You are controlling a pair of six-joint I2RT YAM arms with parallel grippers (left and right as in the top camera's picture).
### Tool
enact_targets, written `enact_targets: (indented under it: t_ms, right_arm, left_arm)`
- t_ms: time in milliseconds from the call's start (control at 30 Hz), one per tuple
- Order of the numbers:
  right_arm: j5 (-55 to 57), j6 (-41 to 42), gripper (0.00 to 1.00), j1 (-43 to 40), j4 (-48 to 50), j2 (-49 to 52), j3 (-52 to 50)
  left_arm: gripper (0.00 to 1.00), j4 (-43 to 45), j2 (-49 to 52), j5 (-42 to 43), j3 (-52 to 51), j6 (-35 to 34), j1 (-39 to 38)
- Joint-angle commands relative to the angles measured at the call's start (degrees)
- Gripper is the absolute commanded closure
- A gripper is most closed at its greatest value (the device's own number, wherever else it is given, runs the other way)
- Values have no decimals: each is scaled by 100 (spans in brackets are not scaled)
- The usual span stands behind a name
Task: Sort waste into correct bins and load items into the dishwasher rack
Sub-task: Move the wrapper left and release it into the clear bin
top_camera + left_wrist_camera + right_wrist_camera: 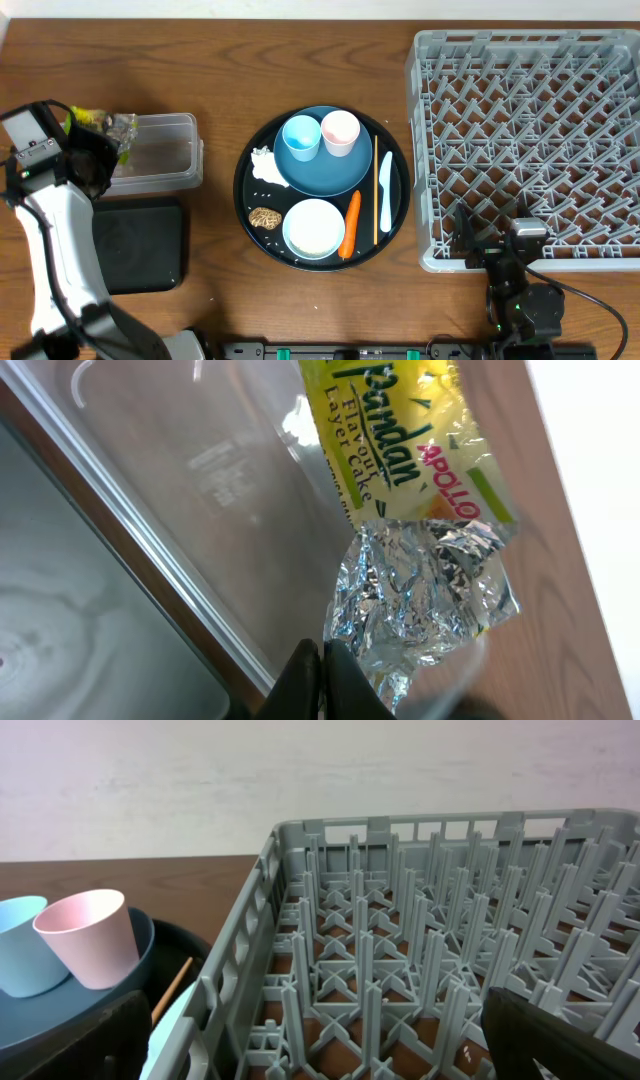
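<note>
Closest to the lens: fingertips of left gripper [320,672], pinched tight on the crumpled silver end of one wrapper [410,470]. Stretches away from the fingertips lengthwise, yellow printed end farthest out, lettering along the same axis. Hangs over the left end of one clear tub [160,150], partly across its rim. Just nearer than the tub, one black tray [140,245].

Left arm: up from the table's near left edge, white link leaning toward the far side, wrist bent over the tub's left corner. Right gripper [490,248]: low at the near edge, aimed at the near wall of one rack [530,140], spread wide, gripping nothing.

On one round tray [265,242]:
- one plate [320,170] carrying two upright cups, blue cup [300,137] left of pink cup [340,131]
- one bowl [314,227]
- one carrot [350,224] just right of the bowl, long axis near-to-far, slightly tilted
- one chopstick [375,190] and one utensil [386,192] side by side, both lengthwise near-to-far
- one biscuit [264,217]
- one tissue [264,163]
</note>
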Motion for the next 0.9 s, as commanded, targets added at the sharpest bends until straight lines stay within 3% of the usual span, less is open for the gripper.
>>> enact_targets:
  t_ms: [0,367,400,433,467,500,633,767,867]
  right_arm:
    - [46,-72,1,-96,-26,-2,-7]
    - [46,-70,1,-96,-26,-2,-7]
    - [46,-70,1,-96,-26,-2,-7]
    - [46,-70,1,-96,-26,-2,-7]
    - [46,-70,1,-96,-26,-2,-7]
    - [46,-72,1,-96,-26,-2,-7]
    - [46,-70,1,-96,-26,-2,-7]
    - [46,-72,1,-96,-26,-2,-7]
    - [46,-70,1,-96,-26,-2,-7]
  left_arm:
    - [94,85,396,-46,111,-315,68]
    - [94,343,713,-70,111,-317,68]
    - [84,376,713,-70,111,-315,68]
    - [61,413,713,-68,111,-317,68]
    - [44,461,710,-66,111,-315,68]
    - [38,503,699,-66,111,-315,68]
    - [27,542,584,-42,118,-286,68]
    - [27,546,269,269,127,-238,66]
    - [33,603,-142,522,129,-50,-33]
